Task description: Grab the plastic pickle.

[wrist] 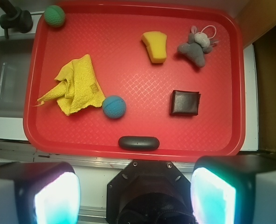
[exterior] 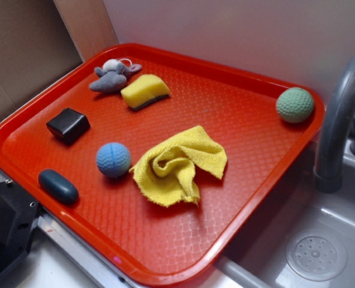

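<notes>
The plastic pickle [exterior: 58, 186] is a dark teal capsule lying flat on the red tray [exterior: 237, 126], close to its front-left rim. In the wrist view the plastic pickle [wrist: 139, 143] sits lengthwise along the near rim of the tray [wrist: 142, 79], far below. My gripper [wrist: 135, 196] hangs high above, just off that rim, and it is open, its two fingers [wrist: 54, 198] wide apart with nothing between them. The pickle lies roughly centred between them and ahead. The gripper does not show in the exterior view.
On the tray lie a light blue ball [wrist: 114, 107], a black block [wrist: 185, 102], a crumpled yellow cloth [wrist: 77, 86], a yellow sponge [wrist: 155, 45], a grey plush toy [wrist: 197, 46] and a green ball [wrist: 54, 15]. A faucet [exterior: 339, 120] and a sink [exterior: 315, 252] stand beside the tray.
</notes>
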`<state>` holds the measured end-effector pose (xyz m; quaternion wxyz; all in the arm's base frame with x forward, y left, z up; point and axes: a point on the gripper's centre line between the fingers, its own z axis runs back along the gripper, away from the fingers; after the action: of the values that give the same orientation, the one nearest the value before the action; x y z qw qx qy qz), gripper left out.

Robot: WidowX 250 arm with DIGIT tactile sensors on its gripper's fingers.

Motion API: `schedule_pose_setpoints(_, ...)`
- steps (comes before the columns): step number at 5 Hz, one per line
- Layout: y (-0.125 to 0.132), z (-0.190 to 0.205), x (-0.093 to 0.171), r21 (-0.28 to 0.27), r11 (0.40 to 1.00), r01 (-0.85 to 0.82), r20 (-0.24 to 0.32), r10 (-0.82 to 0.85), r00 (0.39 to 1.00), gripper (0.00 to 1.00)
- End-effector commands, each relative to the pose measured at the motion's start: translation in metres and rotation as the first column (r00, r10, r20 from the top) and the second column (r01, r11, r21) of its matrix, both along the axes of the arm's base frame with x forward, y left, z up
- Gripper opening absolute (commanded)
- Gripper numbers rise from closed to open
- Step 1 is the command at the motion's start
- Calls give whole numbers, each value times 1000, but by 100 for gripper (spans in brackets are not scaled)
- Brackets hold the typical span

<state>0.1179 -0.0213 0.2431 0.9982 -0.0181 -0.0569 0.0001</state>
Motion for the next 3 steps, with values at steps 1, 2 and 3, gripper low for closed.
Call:
schedule_pose_setpoints(1, 0, 0, 0, 0, 1000, 0, 0, 0, 1000, 100)
schedule_pose_setpoints(2, 14, -47, 6, 9, 969, -246, -158, 244, 957, 100)
schedule_pose_setpoints(3, 12, -75, 4, 60, 877, -476, -176, 479, 860, 100)
